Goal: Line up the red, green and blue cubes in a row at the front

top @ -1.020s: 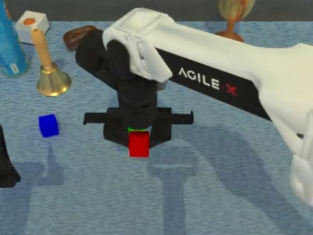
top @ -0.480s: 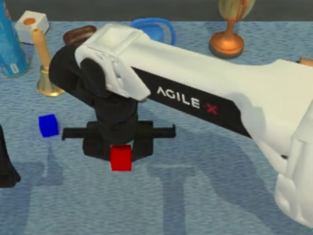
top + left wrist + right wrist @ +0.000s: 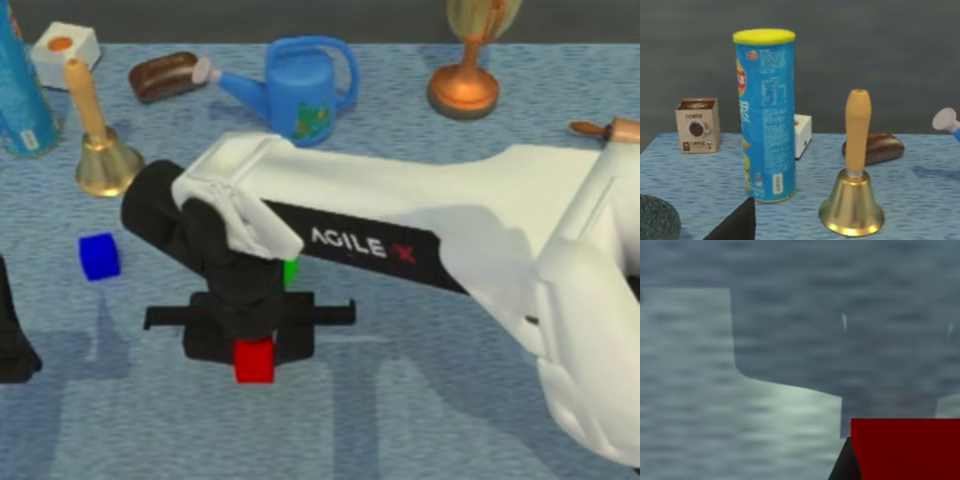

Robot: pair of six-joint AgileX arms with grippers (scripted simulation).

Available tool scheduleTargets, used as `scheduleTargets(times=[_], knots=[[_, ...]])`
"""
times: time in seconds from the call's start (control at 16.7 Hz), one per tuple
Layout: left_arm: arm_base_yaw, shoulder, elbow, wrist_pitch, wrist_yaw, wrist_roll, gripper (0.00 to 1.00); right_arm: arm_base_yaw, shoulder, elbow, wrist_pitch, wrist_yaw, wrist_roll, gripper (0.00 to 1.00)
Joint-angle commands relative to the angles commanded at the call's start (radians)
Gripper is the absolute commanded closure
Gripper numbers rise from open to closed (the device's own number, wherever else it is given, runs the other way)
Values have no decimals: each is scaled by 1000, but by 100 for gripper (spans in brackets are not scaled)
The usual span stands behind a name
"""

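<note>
My right arm (image 3: pixel 430 230) carries the one clearly readable marking, "AGILE" in white letters followed by a red X, on the black panel along its forearm in the top view. The tall blue can (image 3: pixel 765 115) in my left wrist view is covered in white print and a round logo, but none of it reads. The small brown box (image 3: pixel 697 124) there bears a cup picture with blurry print above and below it.

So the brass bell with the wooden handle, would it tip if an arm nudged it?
The bell probably resists a low push, since its flared mouth sits flat on the table. A knock on the tall handle, high above that base, seems likelier to topple it. Once on its side, its round form would likely roll.
</note>
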Motion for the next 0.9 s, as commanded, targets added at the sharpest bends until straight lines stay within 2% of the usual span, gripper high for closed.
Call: scheduleTargets(times=[0.18, 0.9], knots=[[0, 0, 0, 0, 0, 0, 0, 0, 0, -1, 1, 0, 0, 100], [0, 0, 0, 0, 0, 0, 0, 0, 0, -1, 1, 0, 0, 10]])
